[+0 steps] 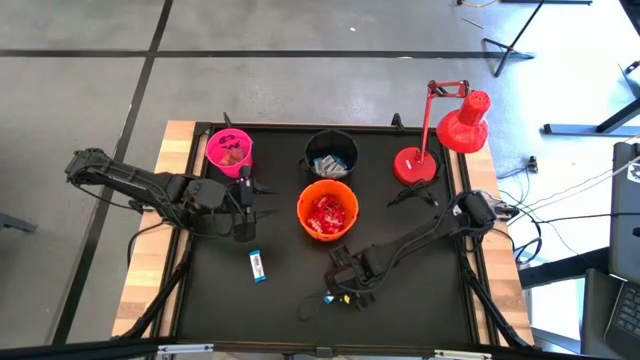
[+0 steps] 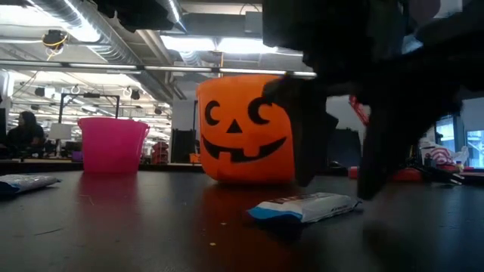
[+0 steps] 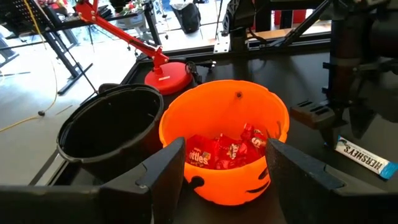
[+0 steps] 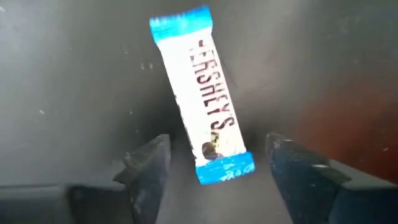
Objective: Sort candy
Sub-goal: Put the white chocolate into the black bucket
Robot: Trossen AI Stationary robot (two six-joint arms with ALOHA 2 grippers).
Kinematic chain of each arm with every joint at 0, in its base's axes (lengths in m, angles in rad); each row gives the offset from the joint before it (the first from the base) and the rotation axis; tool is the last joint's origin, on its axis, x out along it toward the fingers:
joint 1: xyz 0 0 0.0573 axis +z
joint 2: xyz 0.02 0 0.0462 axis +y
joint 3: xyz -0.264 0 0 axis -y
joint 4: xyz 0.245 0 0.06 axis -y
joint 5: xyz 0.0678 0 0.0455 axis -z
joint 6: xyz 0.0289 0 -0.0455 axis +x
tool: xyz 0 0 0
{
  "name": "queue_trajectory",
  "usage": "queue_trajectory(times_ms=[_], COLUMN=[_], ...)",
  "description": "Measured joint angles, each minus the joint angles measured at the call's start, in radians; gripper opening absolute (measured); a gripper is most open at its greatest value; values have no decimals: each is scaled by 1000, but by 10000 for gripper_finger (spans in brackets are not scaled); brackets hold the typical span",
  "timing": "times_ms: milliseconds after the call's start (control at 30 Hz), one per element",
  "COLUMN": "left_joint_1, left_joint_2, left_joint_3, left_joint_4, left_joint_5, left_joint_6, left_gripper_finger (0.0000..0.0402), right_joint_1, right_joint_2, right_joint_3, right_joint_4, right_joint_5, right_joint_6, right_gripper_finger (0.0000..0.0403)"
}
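**A:** From above, where are you?

**B:** My left jaws hang at centre left, between the pink bucket [image 1: 230, 152] and the orange bucket [image 1: 327, 210]. My right jaws sit low over the dark surface [image 1: 420, 300] in the lower middle, below the orange bucket. A second bar [image 1: 258, 265], blue and white, lies alone lower left of that bucket. The black bucket [image 1: 331, 153] and red desk lamp [image 1: 440, 130] stand along the top.

**A:** And at table height?

**B:** The Hershey's bar [image 2: 302, 208] lies flat on the surface at lower centre, in front of the pumpkin-faced orange bucket [image 2: 242, 128]. My right fingers [image 2: 306, 136] stand dark behind and above it, spread apart. The pink bucket [image 2: 112, 143] is at the left, the second bar [image 2: 23, 181] at the left edge, and a person [image 2: 26, 128] sits far back.

**A:** Left wrist?

**B:** My left jaws gape wide and hold nothing. Beyond them the orange bucket [image 3: 186, 106] holds red packets [image 3: 224, 149]. The black bucket [image 3: 112, 124] stands at its left, the lamp [image 3: 165, 74] behind. The Hershey's bar [image 3: 364, 158] lies at the right edge, under my other arm.

**A:** Right wrist?

**B:** The Hershey's bar [image 4: 202, 93] lies slightly tilted on the surface. Its near end sits between my fingers [image 4: 146, 165]. My right jaws are wide apart and grip nothing, with a gap on each side of the wrapper.
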Motion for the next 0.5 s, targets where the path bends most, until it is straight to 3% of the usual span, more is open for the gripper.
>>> queue_trajectory(times_ms=[100,233,367,500], left_joint_1=[0,0,0,0], left_joint_2=[0,0,0,0], left_joint_3=[0,0,0,0], left_joint_4=[0,0,-5,-5], left_joint_5=[0,0,0,0], left_joint_6=[-1,-17,-19,-20], left_gripper_finger=[212,212,212,212], right_joint_1=[0,0,1,1], right_joint_2=[18,45,61,63], right_joint_3=[-12,-10,-10,-10], right_joint_4=[-2,-10,-20,-33], right_joint_5=[-5,-29,-56,-67], right_joint_6=[2,11,26,31], right_gripper_finger=[281,267,211,130])
